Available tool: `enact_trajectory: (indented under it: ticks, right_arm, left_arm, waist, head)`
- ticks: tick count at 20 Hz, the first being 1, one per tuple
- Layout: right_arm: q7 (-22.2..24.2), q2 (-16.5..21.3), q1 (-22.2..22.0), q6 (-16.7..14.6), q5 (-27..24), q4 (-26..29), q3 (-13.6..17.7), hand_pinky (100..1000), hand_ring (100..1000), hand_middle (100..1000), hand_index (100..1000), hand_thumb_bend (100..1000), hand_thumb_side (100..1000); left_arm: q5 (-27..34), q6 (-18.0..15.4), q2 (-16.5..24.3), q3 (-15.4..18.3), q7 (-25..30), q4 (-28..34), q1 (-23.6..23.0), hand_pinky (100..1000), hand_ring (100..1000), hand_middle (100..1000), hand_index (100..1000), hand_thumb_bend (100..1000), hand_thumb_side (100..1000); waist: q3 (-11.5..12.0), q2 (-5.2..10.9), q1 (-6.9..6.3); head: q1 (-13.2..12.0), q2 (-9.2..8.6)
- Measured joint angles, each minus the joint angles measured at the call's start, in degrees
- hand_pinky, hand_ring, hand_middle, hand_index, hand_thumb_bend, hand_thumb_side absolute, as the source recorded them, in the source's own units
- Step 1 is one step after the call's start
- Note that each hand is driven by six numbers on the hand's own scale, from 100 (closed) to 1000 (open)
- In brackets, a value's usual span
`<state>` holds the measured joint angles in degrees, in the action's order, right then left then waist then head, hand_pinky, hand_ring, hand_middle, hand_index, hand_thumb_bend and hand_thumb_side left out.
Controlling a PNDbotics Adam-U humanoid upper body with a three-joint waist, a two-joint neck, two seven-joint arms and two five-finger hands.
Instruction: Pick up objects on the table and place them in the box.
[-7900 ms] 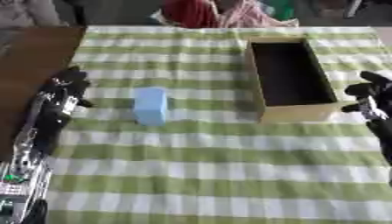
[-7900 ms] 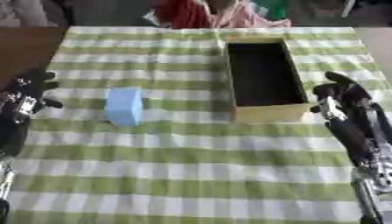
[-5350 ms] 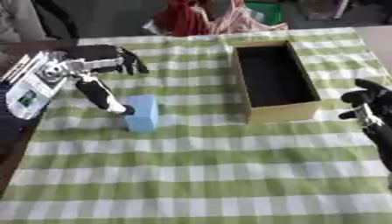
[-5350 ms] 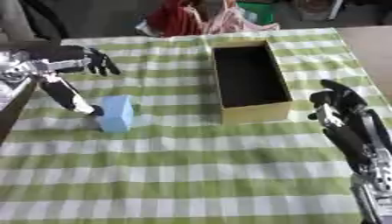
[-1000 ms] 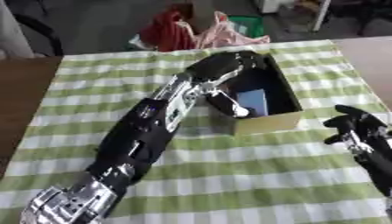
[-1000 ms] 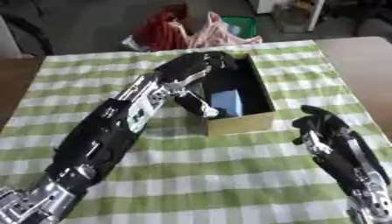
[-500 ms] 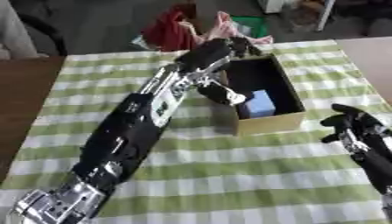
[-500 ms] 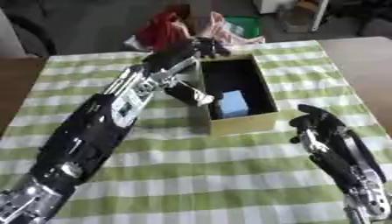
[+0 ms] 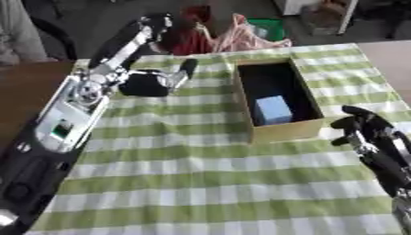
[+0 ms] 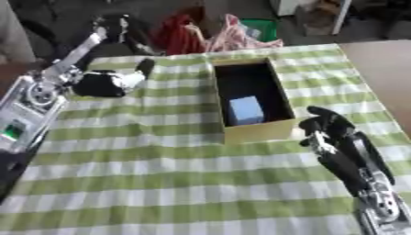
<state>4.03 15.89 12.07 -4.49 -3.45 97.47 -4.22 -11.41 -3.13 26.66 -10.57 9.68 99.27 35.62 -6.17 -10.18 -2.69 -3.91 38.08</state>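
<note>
We see the blue block (image 9: pixel 274 110) lying inside the box (image 9: pixel 289 132), toward its near end, on the green checked cloth (image 9: pixel 201 183). Our left hand (image 9: pixel 160 81) hangs over the cloth to the left of the box, well apart from it, fingers bent and holding nothing. Our right hand (image 10: pixel 325 126) hovers just beside the box's near right corner, fingers relaxed and slightly spread, also holding nothing.
</note>
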Motion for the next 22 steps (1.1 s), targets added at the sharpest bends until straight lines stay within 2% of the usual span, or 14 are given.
enact_trajectory:
  ticks: [1,2,6,7,11,15,22]
  right_arm:
    - [-0.1,0.0,0.0,0.0,0.0,0.0,0.0,579,767,627,856,100,475]
    - [-0.1,0.0,0.0,0.0,0.0,0.0,0.0,579,768,628,857,100,474]
    - [-0.9,0.1,0.0,-0.1,0.1,0.0,0.7,580,770,631,859,100,480]
    - [-1.1,0.1,0.0,-0.1,0.1,0.0,0.9,580,771,632,859,100,474]
    - [-1.8,0.2,0.0,-0.1,0.1,0.0,1.4,580,773,635,860,100,473]
    - [-2.2,0.2,0.0,-0.1,0.1,0.1,1.7,580,775,637,861,100,472]
    - [-2.8,0.2,-0.5,-0.1,0.1,0.4,2.1,580,775,638,861,100,473]
  left_arm:
    - [1.3,1.0,0.2,1.0,-0.6,1.5,-1.1,631,712,730,856,173,361]
    - [2.3,1.9,0.3,1.8,-1.0,2.8,-1.6,618,719,734,868,105,425]
    - [7.4,3.8,-1.1,8.0,-3.8,6.3,-11.1,602,713,726,869,100,460]
    - [8.6,4.1,-1.8,9.5,-4.6,6.8,-12.9,600,713,726,871,100,497]
    - [11.1,5.2,-5.0,13.7,-6.6,7.8,-18.9,592,708,720,868,100,540]
    - [11.7,6.0,-8.1,16.1,-7.8,7.8,-22.3,585,701,714,866,100,579]
    - [11.7,7.3,-12.4,17.2,-8.4,7.1,-25.5,581,696,706,863,100,607]
  waist:
    - [0.0,0.00,0.09]
    - [0.0,-0.01,0.12]
    - [1.5,-0.35,0.51]
    - [1.6,-0.41,0.71]
    - [2.6,-0.72,0.89]
    - [3.1,-0.73,1.34]
    - [3.8,-0.80,1.78]
  head:
    - [0.1,0.00]
    - [0.2,0.00]
    - [0.7,0.00]
    - [0.8,0.00]
    - [0.8,0.34]
    - [0.5,1.60]
    - [-0.1,4.91]
